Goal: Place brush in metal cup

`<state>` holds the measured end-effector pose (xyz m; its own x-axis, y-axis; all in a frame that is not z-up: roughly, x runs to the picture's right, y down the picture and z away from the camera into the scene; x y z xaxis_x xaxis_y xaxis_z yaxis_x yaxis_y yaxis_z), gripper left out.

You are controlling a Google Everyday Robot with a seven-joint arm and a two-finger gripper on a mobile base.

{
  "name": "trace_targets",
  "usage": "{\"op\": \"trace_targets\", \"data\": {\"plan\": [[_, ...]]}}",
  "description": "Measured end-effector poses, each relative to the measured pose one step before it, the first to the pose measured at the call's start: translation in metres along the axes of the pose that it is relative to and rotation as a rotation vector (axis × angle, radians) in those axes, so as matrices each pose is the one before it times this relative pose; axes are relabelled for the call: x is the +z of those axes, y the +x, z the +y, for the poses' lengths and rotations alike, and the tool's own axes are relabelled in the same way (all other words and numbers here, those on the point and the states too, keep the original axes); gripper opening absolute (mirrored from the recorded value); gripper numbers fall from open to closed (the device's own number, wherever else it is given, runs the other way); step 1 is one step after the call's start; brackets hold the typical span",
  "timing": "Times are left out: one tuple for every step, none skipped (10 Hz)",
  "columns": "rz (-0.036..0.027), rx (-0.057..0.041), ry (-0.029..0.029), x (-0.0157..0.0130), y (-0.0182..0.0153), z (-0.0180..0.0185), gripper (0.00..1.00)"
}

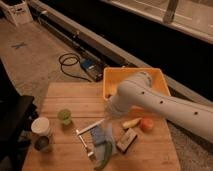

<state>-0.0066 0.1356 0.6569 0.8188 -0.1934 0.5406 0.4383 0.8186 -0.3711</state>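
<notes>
The brush [90, 126] shows as a slim white handle slanting over the middle of the wooden table [65, 97]; its head end is hidden under my arm's tip. My gripper [109, 115] sits at the end of the white arm that reaches in from the right, above the table's centre. It is shut on the brush at the handle's upper right end. The metal cup [42, 144], small and dark, stands near the table's front left corner, just in front of the white cup [41, 126] and well to the left of the gripper.
A light green cup [64, 116] stands between the gripper and the white cup. A metal fork [85, 143], blue cloth [103, 135], tan block [127, 141], yellow piece [131, 123] and orange ball [146, 124] lie nearby. A yellow bin [112, 80] sits at the back, a dark chair [12, 117] at the left.
</notes>
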Motion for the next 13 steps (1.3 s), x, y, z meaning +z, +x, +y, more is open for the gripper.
{"op": "trace_targets", "data": {"plan": [[-0.03741, -0.06602, -0.00492, 0.0101, -0.02954, -0.01148, 0.0], [-0.02868, -0.04385, -0.00496, 0.00769, -0.01904, -0.0086, 0.0], [-0.02921, -0.04362, -0.00693, 0.00743, -0.01801, -0.00801, 0.0], [-0.02448, -0.0369, -0.00572, 0.0062, -0.01554, -0.00709, 0.0], [0.00077, 0.00163, -0.00041, -0.00047, 0.00095, 0.00077, 0.0], [-0.00028, -0.00088, -0.00087, 0.00035, -0.00033, 0.00005, 0.0], [-0.0007, -0.00186, -0.00047, 0.00039, -0.00078, -0.00052, 0.0], [0.00061, 0.00183, 0.00068, -0.00044, 0.00076, 0.00039, 0.0], [0.00044, 0.00142, 0.00046, -0.00022, 0.00057, 0.00025, 0.0], [0.00031, -0.00199, -0.00122, 0.0005, -0.00066, -0.00005, 0.0], [0.00938, -0.0094, -0.00038, 0.001, 0.00106, -0.00189, 0.0], [0.00505, -0.02314, -0.00524, 0.0053, -0.00168, -0.00627, 0.0], [0.00313, -0.02176, -0.00657, 0.00572, -0.00257, -0.0079, 0.0]]}}
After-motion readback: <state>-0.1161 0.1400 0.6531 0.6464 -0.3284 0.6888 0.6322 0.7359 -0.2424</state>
